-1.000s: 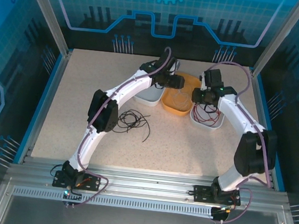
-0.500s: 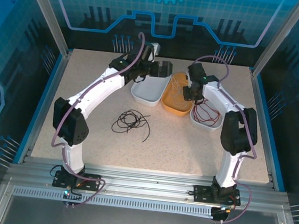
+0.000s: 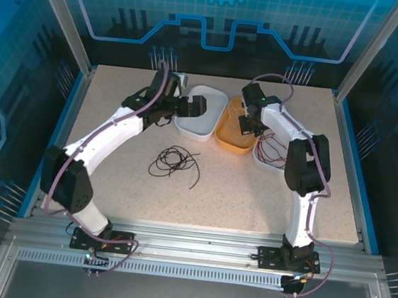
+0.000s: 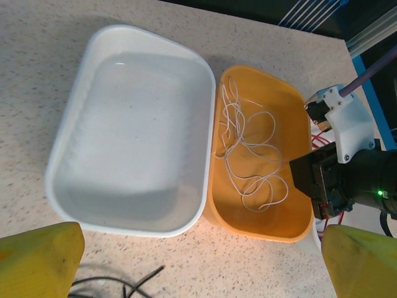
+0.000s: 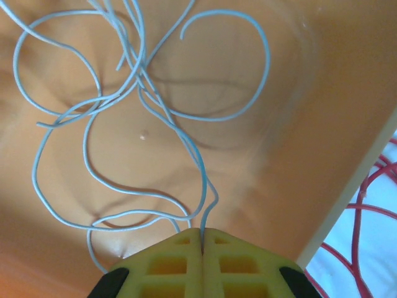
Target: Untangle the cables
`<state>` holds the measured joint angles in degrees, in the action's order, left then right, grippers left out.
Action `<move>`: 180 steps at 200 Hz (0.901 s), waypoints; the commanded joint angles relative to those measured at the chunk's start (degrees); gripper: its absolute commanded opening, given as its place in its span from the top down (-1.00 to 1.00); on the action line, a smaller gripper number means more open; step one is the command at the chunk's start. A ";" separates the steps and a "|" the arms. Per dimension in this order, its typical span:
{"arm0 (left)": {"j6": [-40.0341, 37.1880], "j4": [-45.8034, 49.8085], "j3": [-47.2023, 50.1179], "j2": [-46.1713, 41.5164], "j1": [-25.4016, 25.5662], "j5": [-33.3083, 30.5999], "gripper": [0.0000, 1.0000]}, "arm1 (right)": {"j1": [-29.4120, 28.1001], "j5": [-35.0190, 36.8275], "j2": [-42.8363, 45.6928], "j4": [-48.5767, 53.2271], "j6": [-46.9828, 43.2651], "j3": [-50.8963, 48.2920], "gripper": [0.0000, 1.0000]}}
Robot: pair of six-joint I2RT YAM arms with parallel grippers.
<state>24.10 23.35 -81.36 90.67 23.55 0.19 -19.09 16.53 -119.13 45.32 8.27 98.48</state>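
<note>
- Swinging back toward its own side, the left arm has left the orange tray (image 4: 255, 231). Its left gripper (image 3: 193, 108) now hangs to the left of that tray, over the near-left edge of the white tray (image 4: 133, 130). Its jaws have spread fully and hold nothing.
- The black cable (image 3: 175, 162) lies loose on the worktop (image 3: 117, 112), well to the left of the orange tray and nearer the arm bases. Its loops cross one another and neither gripper touches it.
- The white tray touches the orange tray's left wall and is empty.
- The white cable (image 4: 248, 149) lies inside the orange tray in overlapping curls.
- The right gripper (image 5: 203, 233) has come down into the orange tray. Its jaws have closed on the white cable, and one strand runs straight into the seam between them.
- The red cable (image 3: 275, 151) rests in a further white tray (image 3: 287, 166), just right of the orange tray.
- Risk: pinching a single strand could pull the curls into a knot on lifting.
- Risk: the wire is very thin, so it may slip out of the closed jaws.
- Risk: a lift toward the right could drag the white cable over the orange tray's rim onto the red one and tangle them again.
</note>
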 commanded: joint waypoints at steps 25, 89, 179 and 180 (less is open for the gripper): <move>2.86 -3.22 8.43 -10.74 -3.54 -1.74 -0.98 | -3.39 -1.43 0.84 3.02 0.30 5.66 1.00; 4.96 -3.80 15.41 -16.30 -5.01 -1.65 -0.98 | -4.64 -9.51 -7.28 2.04 4.34 11.77 0.94; 5.35 -1.86 18.64 -18.46 -5.29 -1.99 -0.98 | -6.08 -9.62 -8.80 1.84 6.44 11.92 0.65; 5.35 -1.80 18.67 -18.49 -5.32 -2.06 -0.98 | -6.15 -9.48 -8.47 1.81 6.38 11.70 0.63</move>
<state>28.62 20.67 -64.14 74.41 18.94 -0.71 -23.44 7.03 -131.79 45.84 14.37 111.02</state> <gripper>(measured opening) 0.992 0.103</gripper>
